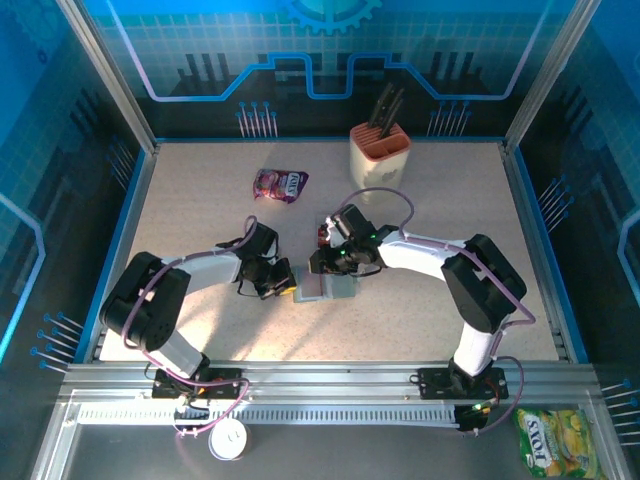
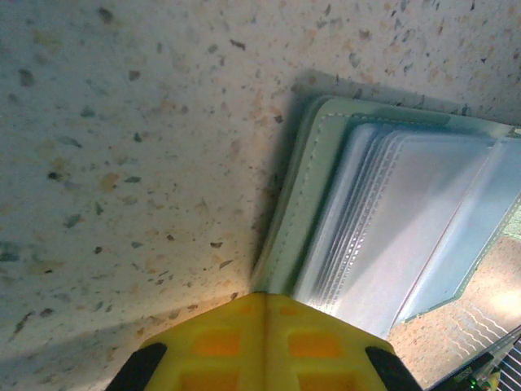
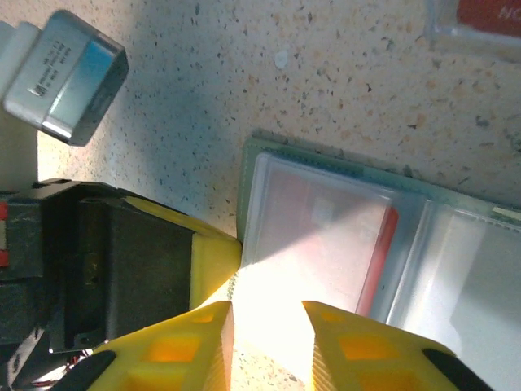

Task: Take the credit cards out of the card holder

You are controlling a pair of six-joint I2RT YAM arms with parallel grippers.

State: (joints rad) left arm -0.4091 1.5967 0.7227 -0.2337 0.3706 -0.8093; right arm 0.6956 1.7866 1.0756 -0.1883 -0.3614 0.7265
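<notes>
Now the wallet (image 1: 330, 290) lies open and flat on the speckled table (image 1: 200, 210), its green cover (image 2: 309, 187) underneath and its clear plastic sleeves facing up. A red card (image 3: 378, 261) sits inside one of the sleeves, seen through the plastic in the right wrist view, still tucked in the wallet (image 3: 326, 155).

The left gripper (image 1: 283, 283) is at the wallet's left edge. In its own wrist view the two yellow fingers are pressed together with no gap, and the gripper (image 2: 264, 305) meets the wallet's near corner. The right wrist view shows one of its yellow fingers (image 3: 213, 261) touching that same corner. Whether it pinches the cover or only presses on it, I cannot tell.

The right gripper (image 1: 322, 262) hangs over the wallet's far side in the top view. Its fingers stand a little apart, with a bright gap between them at the edge of the sleeve that holds the red card (image 3: 267, 314). Glare washes out that spot.

Another red card (image 1: 323, 237) lies on the table just beyond the wallet, clear of it (image 3: 488, 15). A purple pouch (image 1: 280, 184) lies well beyond the wallet to the left, and a knife block (image 1: 380, 150) stands farther back still, to the right.
</notes>
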